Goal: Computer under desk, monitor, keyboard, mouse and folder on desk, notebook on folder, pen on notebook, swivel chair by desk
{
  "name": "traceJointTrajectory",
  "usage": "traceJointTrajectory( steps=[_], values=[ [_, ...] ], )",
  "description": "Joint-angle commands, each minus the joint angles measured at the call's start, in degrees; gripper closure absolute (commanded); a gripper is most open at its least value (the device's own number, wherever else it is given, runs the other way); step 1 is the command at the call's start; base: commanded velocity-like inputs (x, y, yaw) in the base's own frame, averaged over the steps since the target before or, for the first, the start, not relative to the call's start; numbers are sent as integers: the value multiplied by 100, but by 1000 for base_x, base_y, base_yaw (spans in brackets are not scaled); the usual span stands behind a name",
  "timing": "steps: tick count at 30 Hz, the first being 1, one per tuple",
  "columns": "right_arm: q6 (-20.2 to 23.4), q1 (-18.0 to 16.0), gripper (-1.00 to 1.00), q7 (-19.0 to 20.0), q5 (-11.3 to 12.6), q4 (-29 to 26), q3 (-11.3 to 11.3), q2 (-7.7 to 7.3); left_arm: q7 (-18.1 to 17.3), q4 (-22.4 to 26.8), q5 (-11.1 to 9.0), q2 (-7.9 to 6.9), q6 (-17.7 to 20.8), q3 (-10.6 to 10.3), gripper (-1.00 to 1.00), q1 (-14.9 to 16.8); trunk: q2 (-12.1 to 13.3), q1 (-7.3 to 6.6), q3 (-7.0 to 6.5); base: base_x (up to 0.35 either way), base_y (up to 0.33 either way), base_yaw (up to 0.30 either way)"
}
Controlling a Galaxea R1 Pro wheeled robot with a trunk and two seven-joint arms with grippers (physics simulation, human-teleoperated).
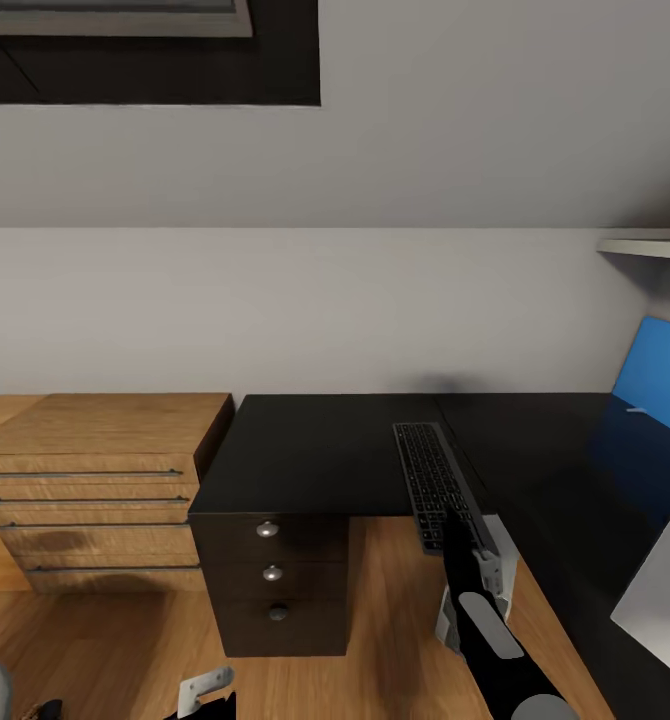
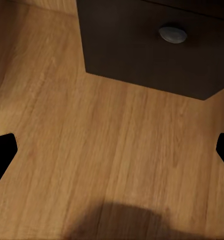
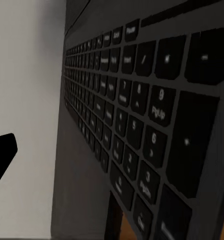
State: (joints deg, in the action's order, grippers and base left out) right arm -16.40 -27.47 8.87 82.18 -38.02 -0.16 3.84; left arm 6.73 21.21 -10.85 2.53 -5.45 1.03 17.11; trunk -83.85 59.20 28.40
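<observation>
Keyboard (image 1: 437,485) placement, let go on the desk: my right end effector (image 1: 472,545) is open at its near end, far end over the black bench (image 1: 315,450); left end effector (image 1: 203,690) idles open above the floor; next, I judge, back the right one away.

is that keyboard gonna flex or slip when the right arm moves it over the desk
The keyboard looks like a thin, rigid slab, so it probably won't flex. It seems to rest on the desk, with the right gripper open by one short end, so the far end probably won't sag or swing. The black desk looks smooth, so it would likely slide easily if pushed.
</observation>
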Motion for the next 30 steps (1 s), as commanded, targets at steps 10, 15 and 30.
traceJointTrajectory(
  steps=[10,15,30],
  values=[
    [-10,-4,-100,44,61,5,14,1,7,-3,-31,2,-18,11,-100,3,-3,-3,6,-300,0,0],
    [-12,-4,-100,44,61,5,28,2,5,-3,-31,2,-18,11,-100,3,-3,-3,6,-299,0,0],
    [-12,-4,-100,44,61,11,34,2,4,-3,-31,2,-18,11,-100,3,-3,-3,6,-118,0,0]
  ],
)
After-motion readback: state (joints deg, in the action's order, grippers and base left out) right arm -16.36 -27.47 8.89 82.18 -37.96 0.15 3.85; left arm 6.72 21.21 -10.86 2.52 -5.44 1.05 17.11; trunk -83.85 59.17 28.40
